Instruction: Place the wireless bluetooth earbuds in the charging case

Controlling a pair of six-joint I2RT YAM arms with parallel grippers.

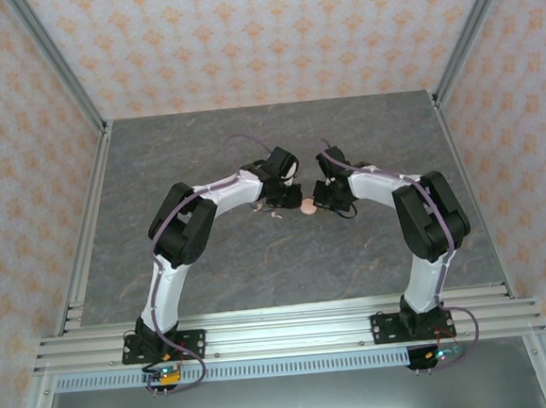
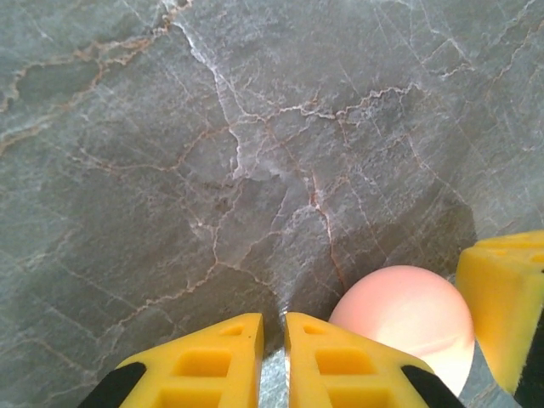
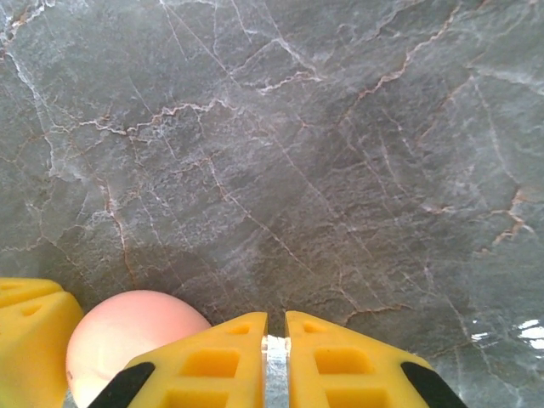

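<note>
Tabletop [image 1: 213, 284]: grey, veined.
Left pincer [image 2: 274, 331], right pincer [image 3: 274, 331]: both clenched, empty.
Charging case [image 2: 406, 321]: round, pink, no long axis. It sits between them, just right of the left pincer and just left of the right, equally near both.
Earbud [image 1: 276, 213], probable: pale speck beside the left pincer.

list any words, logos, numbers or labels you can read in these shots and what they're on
No readable text in any view.
pink round case: smooth, no logo or label on the side that shows.
left tool and right tool: plain yellow, unmarked.
table: stone veining only.
small boards at the arm bases: too small to read.
wallpaper: repeated ornament, no letters.
</note>
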